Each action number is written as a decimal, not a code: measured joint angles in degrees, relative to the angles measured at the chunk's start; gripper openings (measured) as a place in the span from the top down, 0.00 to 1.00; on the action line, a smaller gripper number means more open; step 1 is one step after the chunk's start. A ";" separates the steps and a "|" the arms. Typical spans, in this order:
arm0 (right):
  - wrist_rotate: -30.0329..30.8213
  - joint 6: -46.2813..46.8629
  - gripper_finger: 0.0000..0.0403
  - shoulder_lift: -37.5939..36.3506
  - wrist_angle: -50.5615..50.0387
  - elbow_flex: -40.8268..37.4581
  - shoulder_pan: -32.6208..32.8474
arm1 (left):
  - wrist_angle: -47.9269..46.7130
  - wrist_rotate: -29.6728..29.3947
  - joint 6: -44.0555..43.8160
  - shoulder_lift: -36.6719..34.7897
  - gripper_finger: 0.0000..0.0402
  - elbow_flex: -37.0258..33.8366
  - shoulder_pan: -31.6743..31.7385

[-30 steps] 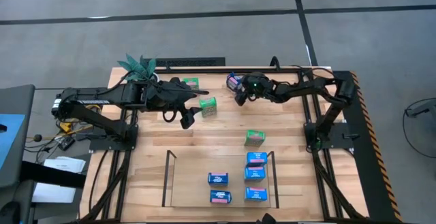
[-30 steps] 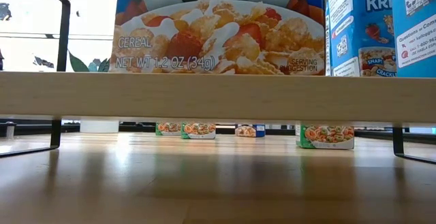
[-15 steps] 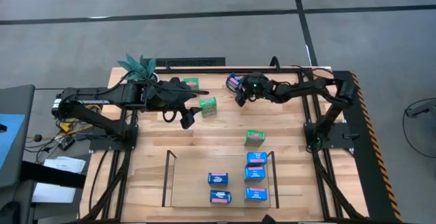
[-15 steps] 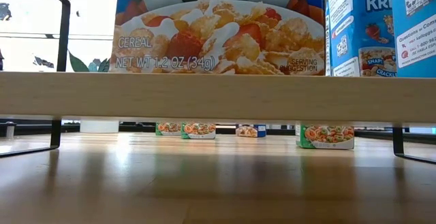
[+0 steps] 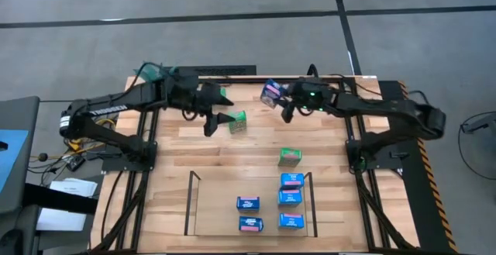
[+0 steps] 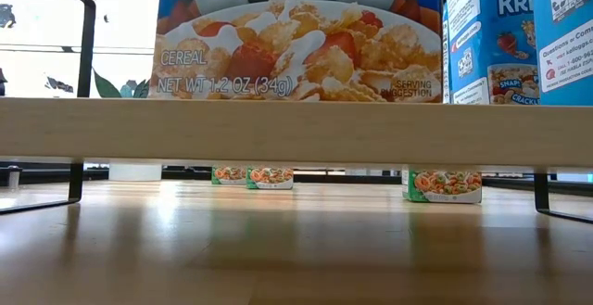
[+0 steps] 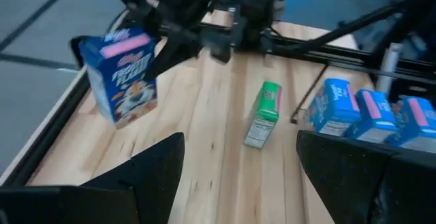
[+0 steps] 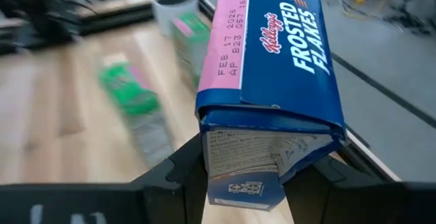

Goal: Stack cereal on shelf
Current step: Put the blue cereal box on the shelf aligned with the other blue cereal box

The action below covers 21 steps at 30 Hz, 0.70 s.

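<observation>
My right gripper point(image 5: 279, 100) is shut on a blue cereal box point(image 5: 271, 92) above the table's far edge; the same box point(image 7: 119, 71) shows in the left wrist view. My left gripper point(image 5: 212, 123) hovers open, left of a green cereal box point(image 5: 238, 121) lying on the table. Another green box point(image 5: 289, 156) lies just beyond the shelf point(image 5: 192, 208), which holds several blue boxes point(image 5: 290, 198) on its wood base. A third green box point(image 5: 219, 94) lies near the far edge. My right gripper pinches the blue box's near end point(image 8: 245, 163) between its two fingers point(image 8: 178, 173), one on each side. The fingers come from the table's right, slanting slightly down. The box juts out beyond the fingers, pink narrow side up, lifted clear of the table.
A potted plant point(image 5: 149, 72) stands at the far left corner, partly under my left arm. Black frame rails point(image 5: 364, 185) run along the table's sides. Bare wood lies between the shelf and the green boxes.
My right gripper has taken hold of the blue box at the far edge and lifted it clear of the table; the box is gone from the tabletop in the low view. My left arm has swung a little toward the far edge, still open.
</observation>
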 joint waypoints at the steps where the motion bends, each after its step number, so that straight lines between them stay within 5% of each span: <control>1: -0.04 -0.02 0.57 -1.88 -1.18 0.00 0.60 | -0.02 1.91 0.67 0.00 0.32 0.00 1.08; 9: -0.06 3.02 0.56 -10.17 -8.55 0.00 8.34 | 3.08 9.24 1.92 2.02 0.32 0.13 3.38; 21: -0.02 8.29 0.56 -6.84 -7.04 0.04 20.79 | 5.63 13.52 1.95 7.88 0.32 -0.02 -0.13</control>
